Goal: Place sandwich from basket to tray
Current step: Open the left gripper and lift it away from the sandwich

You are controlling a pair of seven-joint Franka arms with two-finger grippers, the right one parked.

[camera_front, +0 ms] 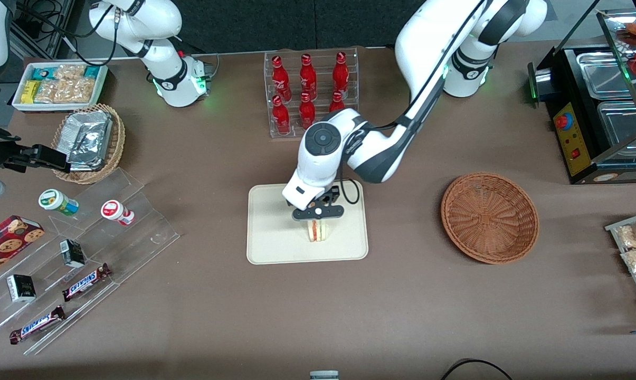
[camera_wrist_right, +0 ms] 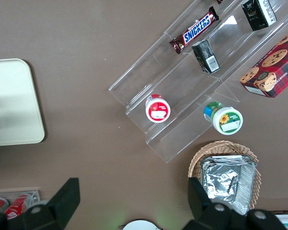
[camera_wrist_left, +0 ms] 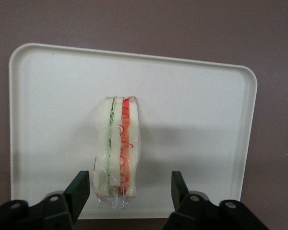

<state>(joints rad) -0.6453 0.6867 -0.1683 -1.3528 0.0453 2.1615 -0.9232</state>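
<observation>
While we look at the middle of the front view, we see the small triangular sandwich of white bread with red and green filling (camera_front: 318, 230) standing on its edge on the flat cream rectangular tray with rounded corners (camera_front: 270, 232). The round reddish-brown woven wicker basket (camera_front: 490, 217), at the right of that frame, holds nothing now. So we judge that the carrying part is done and the sandwich is already delivered.

The left arm's gripper (camera_wrist_left: 129, 189) hangs just above the sandwich. In the wrist view its two black fingers (camera_wrist_left: 79, 189) are spread wide, one on each side of the sandwich (camera_wrist_left: 118, 152), and there is a clear gap between each finger and the bread. We think the release is made, and what is left is only to lift the arm away from the tray (camera_wrist_left: 197, 129).

For writing, at the lower left of the front view two brown chocolate bars (camera_front: 85, 282) on a clear plastic stepped stand (camera_front: 138, 232) show the word "SNICKERS". The red bottles (camera_front: 307, 79) in the clear rack at upper centre have white lettering, but we cannot read it.
</observation>
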